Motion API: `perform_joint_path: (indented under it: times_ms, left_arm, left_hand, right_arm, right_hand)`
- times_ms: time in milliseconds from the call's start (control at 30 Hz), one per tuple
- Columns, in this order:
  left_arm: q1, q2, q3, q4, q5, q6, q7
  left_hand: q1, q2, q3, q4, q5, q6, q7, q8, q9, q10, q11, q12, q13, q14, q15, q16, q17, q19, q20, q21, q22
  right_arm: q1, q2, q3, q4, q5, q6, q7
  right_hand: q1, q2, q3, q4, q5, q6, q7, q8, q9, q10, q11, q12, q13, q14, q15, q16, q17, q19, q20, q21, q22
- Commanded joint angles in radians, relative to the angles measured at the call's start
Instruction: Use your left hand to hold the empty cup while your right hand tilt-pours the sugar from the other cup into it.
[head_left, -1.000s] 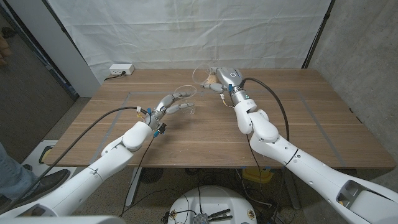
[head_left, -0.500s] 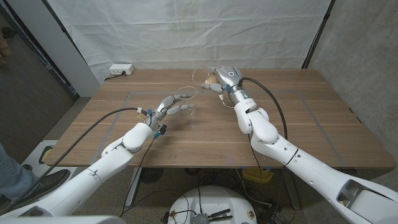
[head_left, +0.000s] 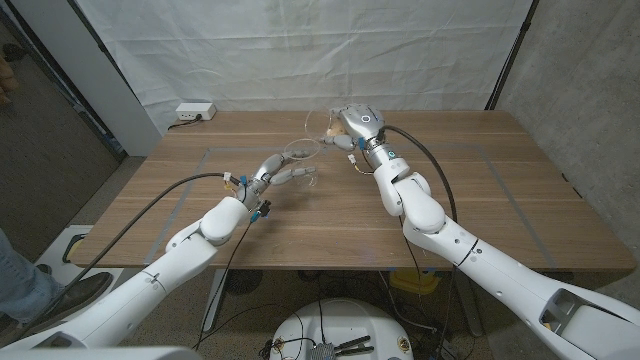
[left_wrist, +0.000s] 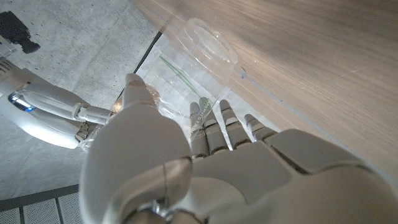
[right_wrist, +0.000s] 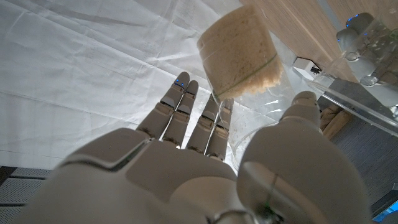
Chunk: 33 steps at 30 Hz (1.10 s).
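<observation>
Left hand (head_left: 278, 172) grips the empty cup (head_left: 300, 152) around its side wall, out over the middle of the table (head_left: 330, 225). In our left wrist view the fingers (left_wrist: 214, 121) and thumb wrap the clear wall and the mouth stays uncovered; we judge the low side grip is chosen so nothing blocks the opening.

Right hand (head_left: 352, 125) holds the sugar cup (head_left: 328, 124) raised just beyond and to the right of the empty one. In the right wrist view this cup (right_wrist: 241, 56) lies tilted between thumb and fingers, with the sugar (right_wrist: 239, 46) packed as a pale mass at its base end. We see no grains falling and none inside the empty cup, so we judge the pour not yet begun.

The two rims sit near each other, apart as far as we can tell. We read the placing as set-up for pouring: receiver steadied below, source lifted above and to one side so its lip can tip over the open mouth. Clear walls make the exact rim gap hard to read.

Risk as we judge it: sugar sliding out in one clump and overshooting.
</observation>
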Motion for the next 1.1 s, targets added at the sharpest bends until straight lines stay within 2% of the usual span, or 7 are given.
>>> perform_joint_path:
  times_ms: [33, 333, 500, 1100]
  left_arm:
    - [0.010, 0.010, -0.001, -0.038, 0.013, 0.017, 0.011]
    - [0.022, 0.025, -0.008, -0.062, 0.015, 0.034, 0.015]
    - [0.021, 0.026, -0.006, -0.061, 0.013, 0.039, 0.010]
    - [0.007, 0.028, -0.002, -0.051, 0.010, 0.044, -0.005]
  left_hand:
    - [-0.002, 0.000, -0.007, 0.000, -0.006, 0.005, 0.007, -0.004, 0.004, 0.003, 0.001, -0.005, 0.006, -0.003, -0.003, -0.003, 0.002, -0.001, 0.009, -0.002, 0.001]
    - [-0.004, 0.000, -0.009, 0.002, -0.007, 0.005, 0.006, -0.007, 0.004, 0.002, 0.001, -0.006, 0.006, -0.005, -0.002, -0.003, 0.002, -0.002, 0.011, -0.002, 0.001]
    - [-0.006, 0.001, -0.010, 0.003, -0.008, 0.005, 0.008, -0.009, 0.004, 0.001, 0.002, -0.007, 0.006, -0.008, -0.001, -0.004, 0.002, -0.003, 0.014, -0.002, 0.001]
    - [-0.007, 0.002, -0.012, 0.005, -0.010, 0.005, 0.009, -0.013, 0.004, -0.002, 0.002, -0.010, 0.006, -0.009, 0.001, -0.003, 0.002, -0.006, 0.016, -0.003, 0.002]
  right_arm:
    - [-0.004, -0.006, 0.009, -0.013, -0.057, 0.033, 0.033]
    - [0.001, -0.013, 0.009, -0.001, -0.121, 0.049, 0.039]
    - [0.005, -0.021, 0.011, 0.002, -0.147, 0.070, 0.013]
    - [0.002, -0.022, 0.030, -0.005, -0.197, 0.095, 0.023]
  right_hand:
    - [0.001, 0.011, 0.005, 0.002, 0.000, 0.013, -0.003, 0.000, 0.002, 0.003, -0.008, -0.006, 0.003, -0.001, -0.106, -0.004, 0.005, 0.000, -0.070, -0.002, 0.004]
    - [0.003, 0.012, 0.004, 0.003, 0.000, 0.014, -0.005, -0.002, 0.002, 0.003, -0.010, -0.008, 0.003, -0.003, -0.108, -0.004, 0.005, -0.002, -0.072, -0.003, 0.004]
    - [0.005, 0.014, 0.005, 0.003, -0.001, 0.016, -0.007, -0.003, 0.002, 0.003, -0.013, -0.009, 0.003, -0.006, -0.111, -0.005, 0.006, -0.002, -0.072, -0.004, 0.004]
    - [0.012, 0.017, 0.006, 0.002, -0.001, 0.020, -0.013, -0.005, 0.003, 0.001, -0.018, -0.013, 0.003, -0.005, -0.115, -0.005, 0.005, -0.002, -0.076, -0.006, 0.004]
